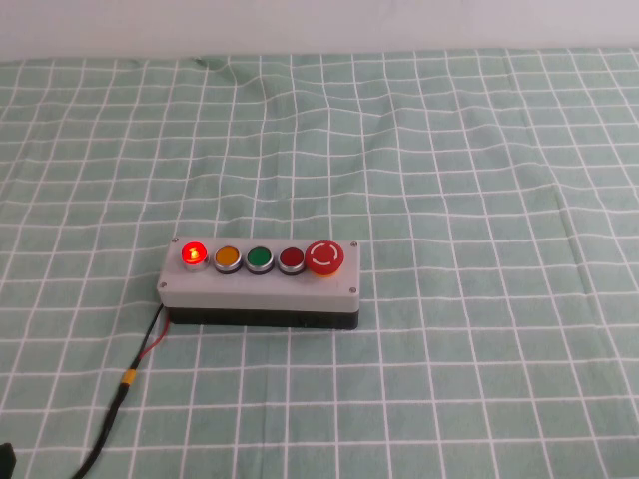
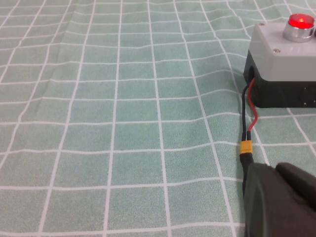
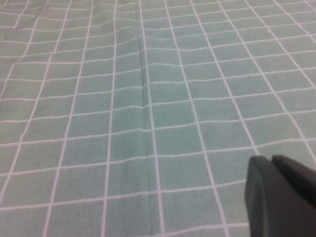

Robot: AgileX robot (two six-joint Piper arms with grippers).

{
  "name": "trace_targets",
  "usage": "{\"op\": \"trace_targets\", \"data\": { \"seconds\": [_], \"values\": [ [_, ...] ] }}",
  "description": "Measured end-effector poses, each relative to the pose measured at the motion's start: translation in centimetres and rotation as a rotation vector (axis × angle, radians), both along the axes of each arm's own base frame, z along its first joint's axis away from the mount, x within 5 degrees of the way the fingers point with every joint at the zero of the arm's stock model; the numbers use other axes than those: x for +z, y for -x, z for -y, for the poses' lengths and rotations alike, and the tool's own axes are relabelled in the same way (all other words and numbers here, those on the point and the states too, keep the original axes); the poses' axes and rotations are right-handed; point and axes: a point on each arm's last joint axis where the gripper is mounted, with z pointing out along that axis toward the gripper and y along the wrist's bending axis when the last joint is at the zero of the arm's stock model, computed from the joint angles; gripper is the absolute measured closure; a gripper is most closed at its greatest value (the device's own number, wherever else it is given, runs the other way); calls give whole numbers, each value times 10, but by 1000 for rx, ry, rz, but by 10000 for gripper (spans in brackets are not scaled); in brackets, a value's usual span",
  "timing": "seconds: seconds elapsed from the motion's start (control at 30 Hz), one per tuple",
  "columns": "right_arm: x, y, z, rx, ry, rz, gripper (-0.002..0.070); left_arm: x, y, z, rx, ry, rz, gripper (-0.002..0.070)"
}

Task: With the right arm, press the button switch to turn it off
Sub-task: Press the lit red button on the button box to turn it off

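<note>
**A:** Which step is in hand?

**B:** The very start, I'd judge: the approach is not yet made. The right claw [image 3: 272, 165] hangs low over the checked cloth [image 3: 148, 123], outside the high view. Its own camera shows no switch box ahead of it. Whether it is released or clenched, I cannot tell.

**A:** And the target?

**B:** The switch box [image 1: 260, 284] sits well apart from that claw, off toward its left by my reckoning. The lit red button [image 1: 192, 253] is at the box's end farthest from the right claw. It lies beyond the mushroom stop [image 1: 324, 256], the dark red button [image 1: 292, 259], the green button [image 1: 260, 258] and the yellow button [image 1: 227, 257].

**A:** The other arm?

**B:** The left claw [image 2: 276, 173] rests near the box, with the cable [image 2: 245, 128] running just beside it. Its state I cannot tell either.

**A:** Next move?

**B:** Carry the right claw across until it is above the lit button. Then press straight down without clipping the yellow neighbour.
</note>
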Motion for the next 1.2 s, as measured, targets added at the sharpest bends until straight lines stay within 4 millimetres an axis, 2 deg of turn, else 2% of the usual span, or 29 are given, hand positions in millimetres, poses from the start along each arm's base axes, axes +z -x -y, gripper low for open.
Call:
{"op": "trace_targets", "data": {
  "seconds": [1.2],
  "values": [
    [4, -1, 1, -9, 0, 44, 692, 0, 0, 0, 0, 0, 0, 678]
  ]
}}
